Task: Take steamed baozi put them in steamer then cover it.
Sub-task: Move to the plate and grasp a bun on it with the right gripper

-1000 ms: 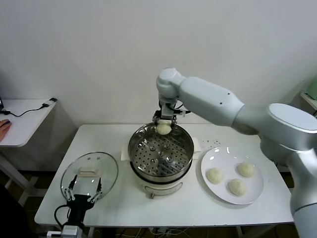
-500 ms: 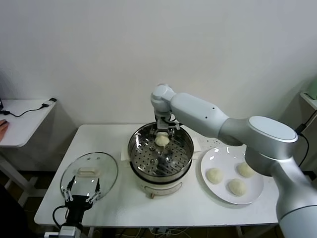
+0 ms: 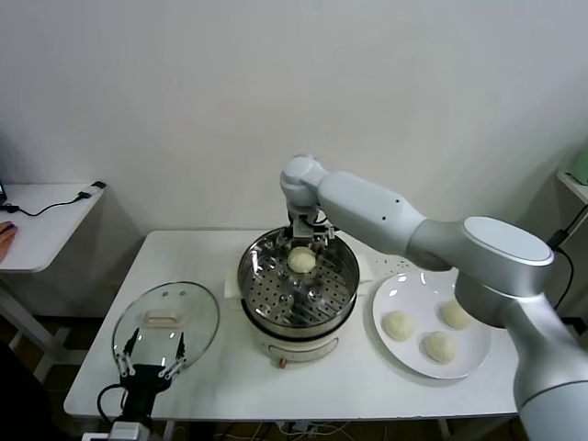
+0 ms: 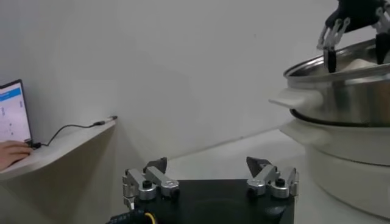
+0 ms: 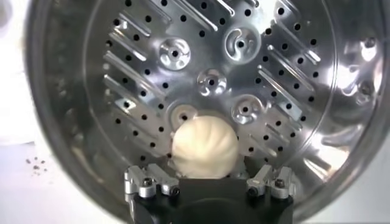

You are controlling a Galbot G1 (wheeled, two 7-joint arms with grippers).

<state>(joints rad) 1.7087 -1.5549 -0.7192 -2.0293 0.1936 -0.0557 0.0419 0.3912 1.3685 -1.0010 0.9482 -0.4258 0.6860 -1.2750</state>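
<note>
The steamer stands mid-table, a shiny pot on a cream base. One steamed baozi lies on its perforated tray toward the back. My right gripper hovers just above that bun, open. In the right wrist view the baozi rests free on the tray, between the spread fingers of the right gripper. Three more baozi sit on the white plate. The glass cover lies flat on the table at the left. My left gripper waits open at the front left corner, holding nothing.
The left wrist view shows the left gripper low beside the steamer's wall, with the right gripper's fingers above the rim. A side table with a cable and a person's hand stands at the far left.
My right gripper lowered the baozi onto the tray at the back of the steamer and opened, letting it go. The left arm stayed put.
</note>
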